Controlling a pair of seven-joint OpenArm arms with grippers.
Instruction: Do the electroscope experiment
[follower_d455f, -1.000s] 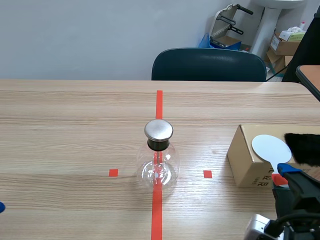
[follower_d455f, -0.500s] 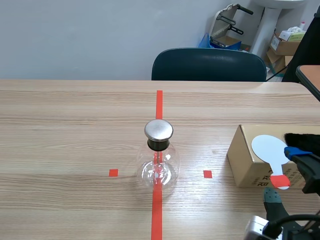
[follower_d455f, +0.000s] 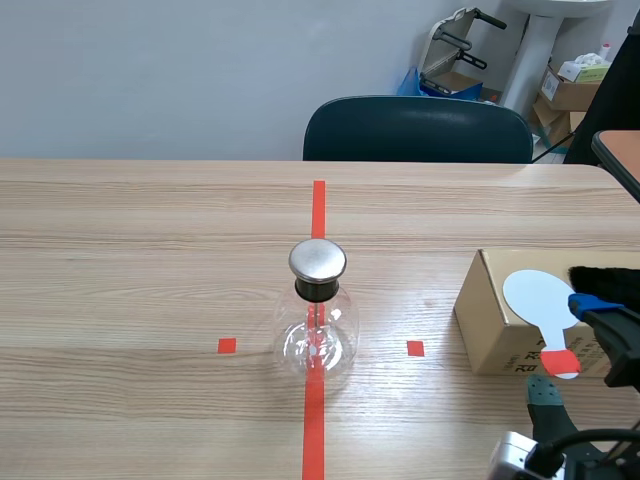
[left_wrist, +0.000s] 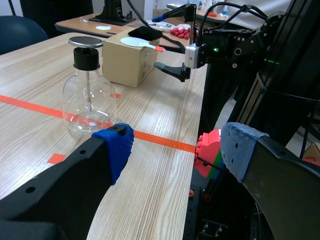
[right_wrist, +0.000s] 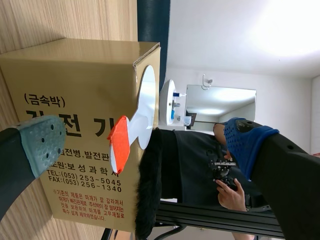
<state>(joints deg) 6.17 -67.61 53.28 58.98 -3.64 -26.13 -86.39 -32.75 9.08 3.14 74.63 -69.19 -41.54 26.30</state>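
The wooden table (follower_d455f: 150, 260) carries a cardboard box (follower_d455f: 488, 322) near the right arm and the glass electroscope (follower_d455f: 316, 322) mid-table on the tape line, well ahead of the left gripper (left_wrist: 177, 147) (half open, empty). The box seems to serve as a stand. Black fur (follower_d455f: 606, 288) and a white disc paddle (follower_d455f: 540, 293) lie on top, with the red-tipped handle (right_wrist: 119, 145) overhanging, likely for easy pinching. It sits untouched between the right gripper's (right_wrist: 142, 144) wide-open fingers.

You see the right hand (follower_d455f: 568, 348) cut off at the edge; just past it the fur (follower_d455f: 606, 284) and box (follower_d455f: 488, 318) run out of view too.
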